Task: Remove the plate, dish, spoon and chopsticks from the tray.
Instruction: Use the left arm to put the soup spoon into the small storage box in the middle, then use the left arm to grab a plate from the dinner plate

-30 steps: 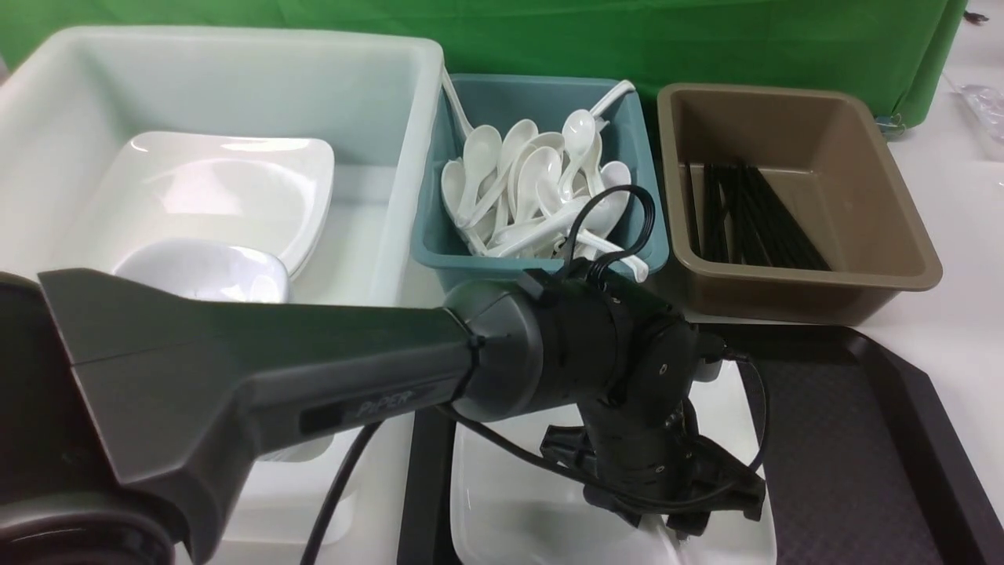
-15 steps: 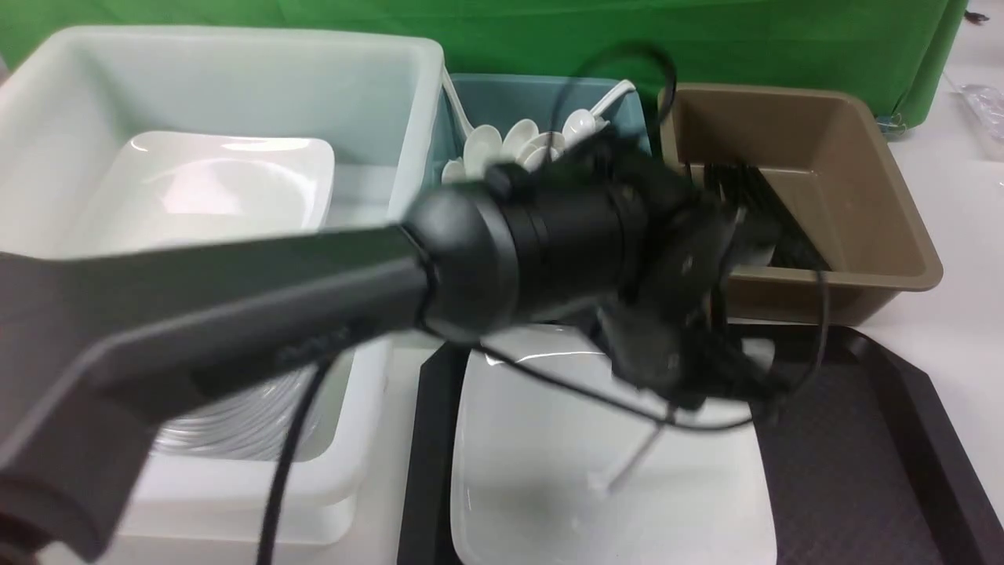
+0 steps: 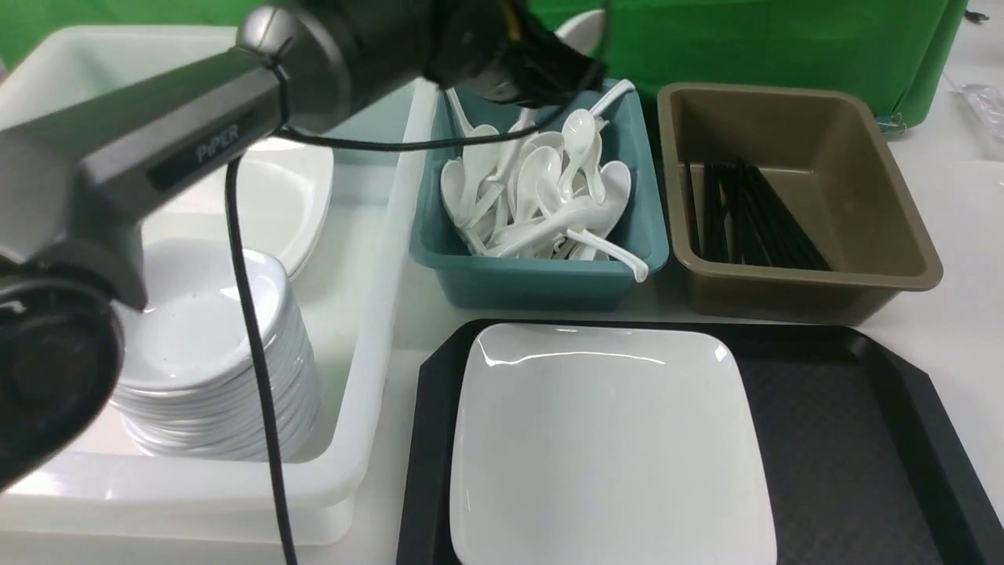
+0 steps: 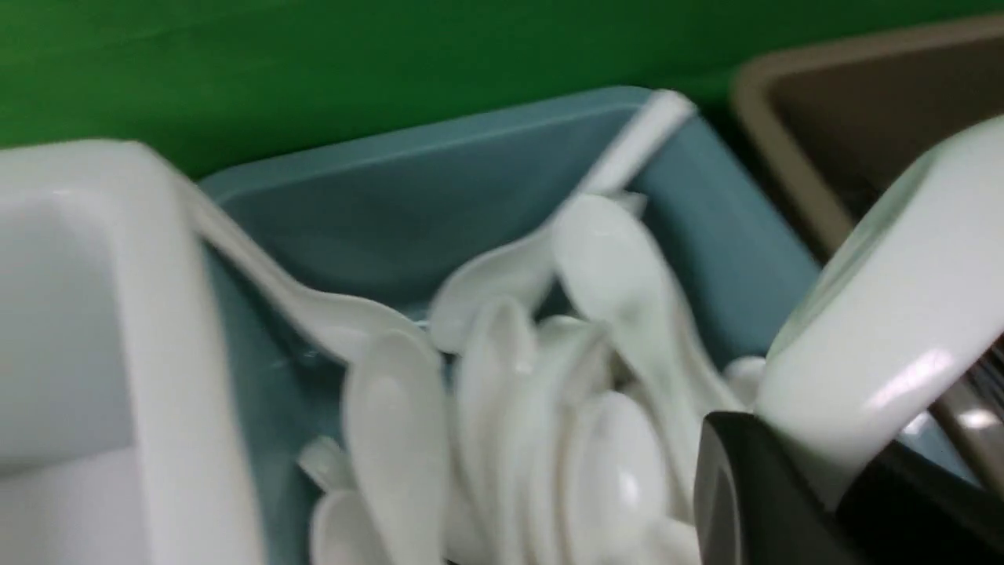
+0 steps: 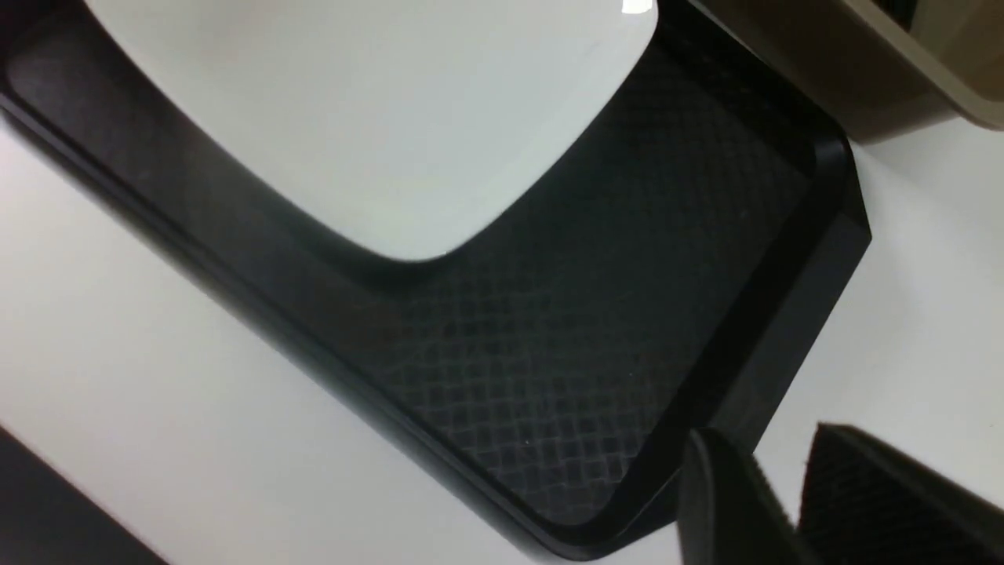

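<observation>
The white spoon (image 4: 886,337) is held in my left gripper (image 4: 823,482), which is shut on its handle. It hangs above the teal bin (image 3: 541,278), and its bowl (image 3: 584,27) peeks out past the gripper (image 3: 561,59) at the top of the front view. The large white plate (image 3: 612,439) lies bare on the left part of the black tray (image 3: 847,439). No dish or chopsticks show on the tray. My right gripper (image 5: 757,439) hovers over the table by the tray's corner (image 5: 831,196), open with nothing between its fingers.
The teal bin holds several white spoons (image 3: 541,196). Black sticks (image 3: 745,216) lie in the brown bin (image 3: 816,275). The white tub (image 3: 369,314) holds a stack of small white bowls (image 3: 204,353) and a large plate (image 3: 235,188). My left arm (image 3: 180,149) spans the tub.
My left gripper closed on the spoon down at the plate, then rose and swung back to above the teal bin. The plate is now uncovered.
</observation>
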